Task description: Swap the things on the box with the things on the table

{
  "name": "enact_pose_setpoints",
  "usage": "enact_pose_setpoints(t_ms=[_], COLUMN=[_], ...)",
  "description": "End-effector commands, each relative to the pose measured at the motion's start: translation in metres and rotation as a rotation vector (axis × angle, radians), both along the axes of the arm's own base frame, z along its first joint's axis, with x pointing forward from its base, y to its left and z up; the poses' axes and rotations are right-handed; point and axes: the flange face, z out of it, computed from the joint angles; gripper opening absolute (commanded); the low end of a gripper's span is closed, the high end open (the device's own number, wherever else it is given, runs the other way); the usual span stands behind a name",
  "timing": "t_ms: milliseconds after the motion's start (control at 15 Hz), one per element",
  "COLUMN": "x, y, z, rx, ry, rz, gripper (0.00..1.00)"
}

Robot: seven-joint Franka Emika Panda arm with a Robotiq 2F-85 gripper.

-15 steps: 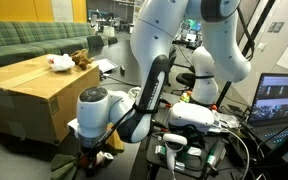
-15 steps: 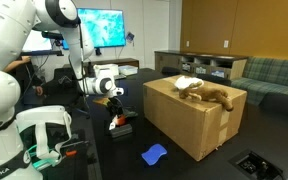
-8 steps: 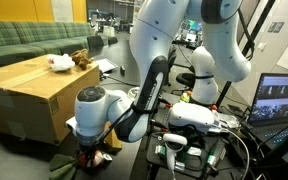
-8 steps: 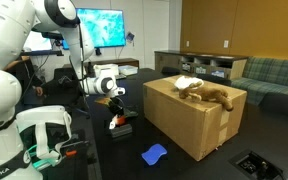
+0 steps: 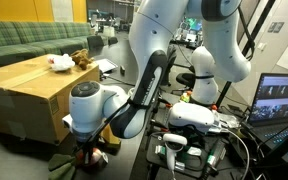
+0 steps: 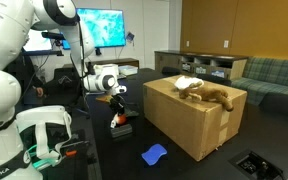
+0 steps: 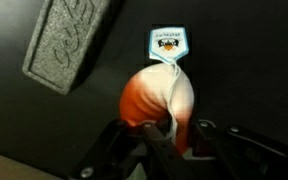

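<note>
The fingers (image 7: 114, 145) are pinched narrow on an orange and white toy (image 7: 162, 100). The toy is soft and has a small paper tag (image 7: 166, 42) on it. It sits low on the black table (image 7: 249, 60), and from here I cannot tell if it has left the top. A grey block (image 7: 69, 40) lies just beside it, on the far left in the wrist view.

I think the step in hand is grabbing the first thing from the table. The next move should be to lift it straight up, clear of the block. Then it should be carried over to the box (image 6: 189, 118) and set down on a bare part of the top.

The box stands to the right of the toy. On top of it lie a brown soft toy (image 6: 214, 95) and a white thing (image 6: 187, 83). A blue thing (image 6: 154, 154) lies nearer on the table. Far behind are a green sofa (image 5: 24, 38) and a bright screen (image 6: 102, 28).
</note>
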Motion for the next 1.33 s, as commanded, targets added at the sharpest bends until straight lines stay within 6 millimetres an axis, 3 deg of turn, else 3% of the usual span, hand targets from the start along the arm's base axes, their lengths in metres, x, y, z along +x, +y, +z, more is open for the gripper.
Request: enact_pose_setpoints(t_ms=[0,67,400,533,600,800,1067,1267], x=[0.016,0.019,0.053,0.065,0.074,0.093,0.126,0.153], y=[-0.014,-0.017,-0.047,-0.058,-0.069,-0.083,-0.089,-0.087], z=[0.056,0.07,0.176,0.214,0.244,0.294,0.336,0.345], rx=[-0.004,-0.001,0.027,0.037,0.05,0.083,0.153,0.168], ry=[0.044,0.063,0.108,0.075,0.061,-0.002,-0.115,-0.216], rz=[0.032,0.033,-0.086,-0.155,-0.188,-0.278,-0.408,-0.498], gripper=[0.02,0.02,0.02,0.02,0.02,0.02,0.02,0.02])
